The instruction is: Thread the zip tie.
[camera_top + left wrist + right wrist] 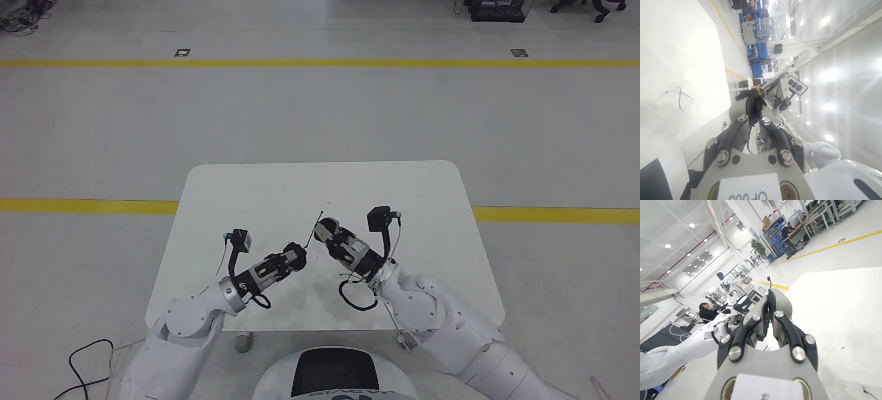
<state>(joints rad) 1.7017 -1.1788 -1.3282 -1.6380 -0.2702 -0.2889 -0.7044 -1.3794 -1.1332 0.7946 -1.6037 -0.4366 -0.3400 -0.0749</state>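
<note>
**A:** Starting on the left, how does that arm stand?

**B:** The left gripper [297,251] hangs above the white round-cornered bench [400,190], tip to tip with the other one. Its jaws look closed together. I cannot tell whether anything is pinched between them.

**A:** And the task's thing?

**B:** The thin black plastic zip tie [769,283] is up in the air between the two arms, not on the bench. Its small square head pokes out past the tip of the right gripper [768,294], whose jaws are clamped narrow on the strap just below the head.

**A:** How will it handle?

**B:** I'd judge it nearly weightless, springy rather than limp, and smooth enough to twist in a pinch. A long free end will probably wobble, so the tail is best gripped close to its tip, with the head held flat and steady so the slot faces the tail.

**A:** Anything else around?

**B:** A few thin dark strands [680,93] lie crossed on the bench, well apart from both grippers.
</note>
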